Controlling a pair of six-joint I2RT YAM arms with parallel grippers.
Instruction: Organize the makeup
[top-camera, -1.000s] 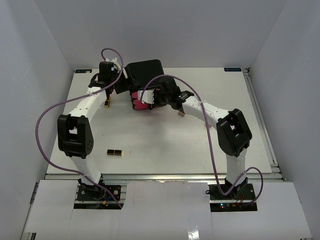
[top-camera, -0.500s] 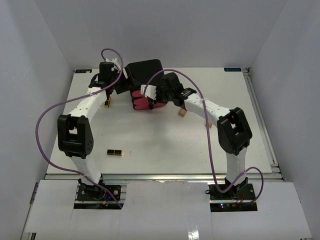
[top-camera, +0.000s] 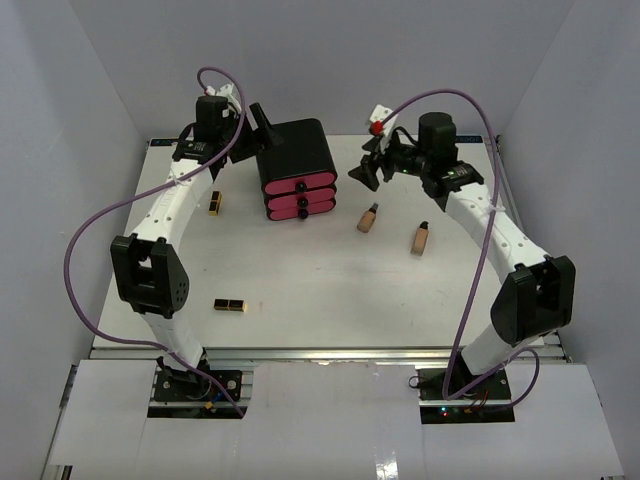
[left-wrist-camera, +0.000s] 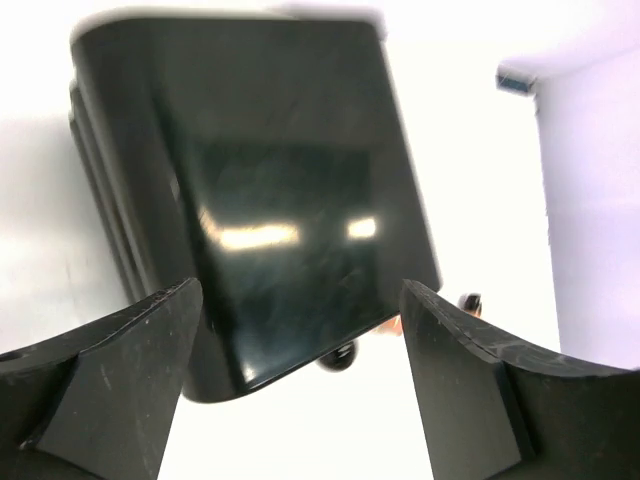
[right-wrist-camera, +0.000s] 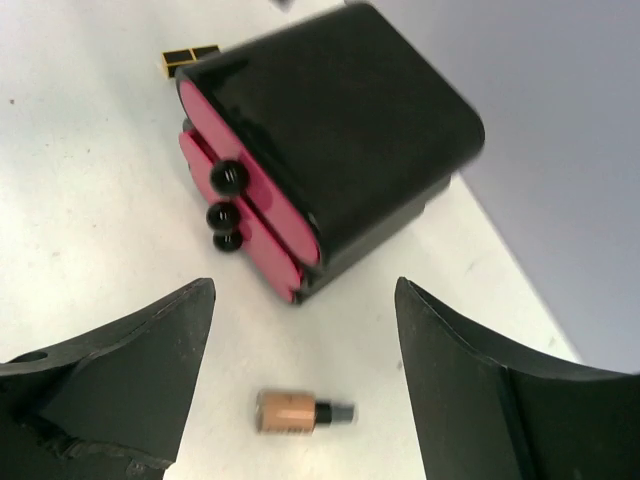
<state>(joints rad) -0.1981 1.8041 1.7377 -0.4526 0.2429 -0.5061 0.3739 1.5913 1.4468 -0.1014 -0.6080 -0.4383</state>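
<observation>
Two tan bottles with dark caps lie on the white table, one (top-camera: 368, 218) just right of the box and one (top-camera: 420, 238) farther right; the nearer bottle (right-wrist-camera: 300, 411) also shows between my right fingers' view. Two black-and-gold lipstick cases lie at the left (top-camera: 215, 203) and near the front (top-camera: 229, 304). My left gripper (top-camera: 262, 125) hovers open over the box's back left corner, its fingers (left-wrist-camera: 130, 350) framing the glossy lid. My right gripper (top-camera: 366, 172) hangs open above the table, right of the box, holding nothing.
The big black box (top-camera: 295, 150) stands at the back centre, its three pink drawers (top-camera: 300, 195) pushed in, black knobs (right-wrist-camera: 225, 178) facing the front. White walls close in the table on three sides. Purple cables loop above both arms.
My right gripper has let go at the drawers, opened and pulled back up to the right. The pulled-out pink drawer is now shut. My left gripper has lifted off the box and opened wider.
</observation>
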